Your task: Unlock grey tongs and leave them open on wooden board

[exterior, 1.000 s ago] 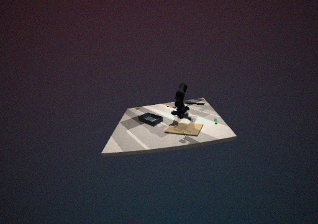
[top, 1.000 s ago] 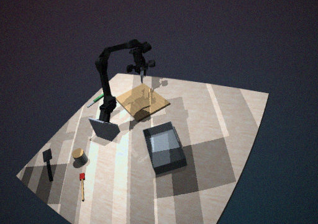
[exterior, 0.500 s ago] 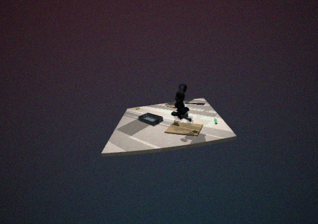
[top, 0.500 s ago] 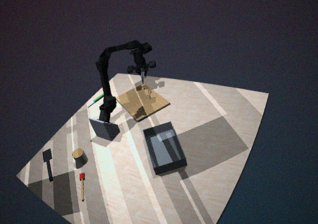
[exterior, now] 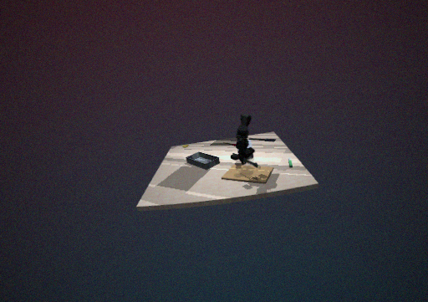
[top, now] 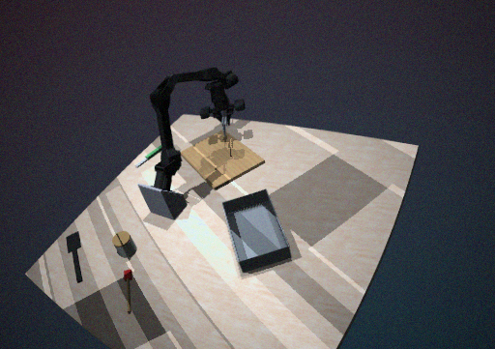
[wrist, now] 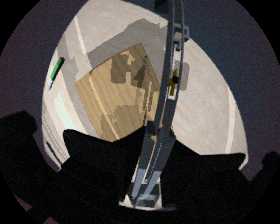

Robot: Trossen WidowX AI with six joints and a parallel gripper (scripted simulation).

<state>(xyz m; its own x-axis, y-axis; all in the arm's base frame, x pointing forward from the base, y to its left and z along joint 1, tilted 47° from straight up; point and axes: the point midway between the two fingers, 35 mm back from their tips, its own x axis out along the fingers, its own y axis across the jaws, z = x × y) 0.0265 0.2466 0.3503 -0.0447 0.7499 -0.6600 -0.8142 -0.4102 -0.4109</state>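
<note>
arm rises near-vertical from its base at the left of the table, bends at the elbow, forearm runs roughly level to the right, wrist turned straight down. gripper points down, fingers closed on the grey tongs near the hinge end, tips hanging below. in the wrist view the tongs run long and narrow away from the jaws, arms close together. exterior view too small to read finger detail.
</note>
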